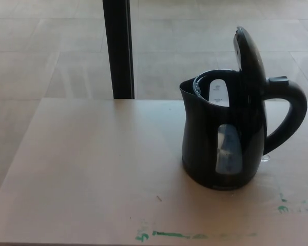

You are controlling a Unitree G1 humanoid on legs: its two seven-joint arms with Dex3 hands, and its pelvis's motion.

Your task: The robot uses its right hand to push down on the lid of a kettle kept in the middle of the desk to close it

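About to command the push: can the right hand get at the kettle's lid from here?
Probably yes: the lid stands upright and open on the kettle, nothing above or beside it. The right hand is out of view, though.

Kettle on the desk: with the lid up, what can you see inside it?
Inside the kettle, below the raised lid, only the inner wall with a pale level window shows. The bottom is hidden by the body, so any water cannot be judged.

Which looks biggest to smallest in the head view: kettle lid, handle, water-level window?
1. Handle
2. Lid, seen edge-on because it stands open, so its rank against the handle is unsure
3. Water-level window
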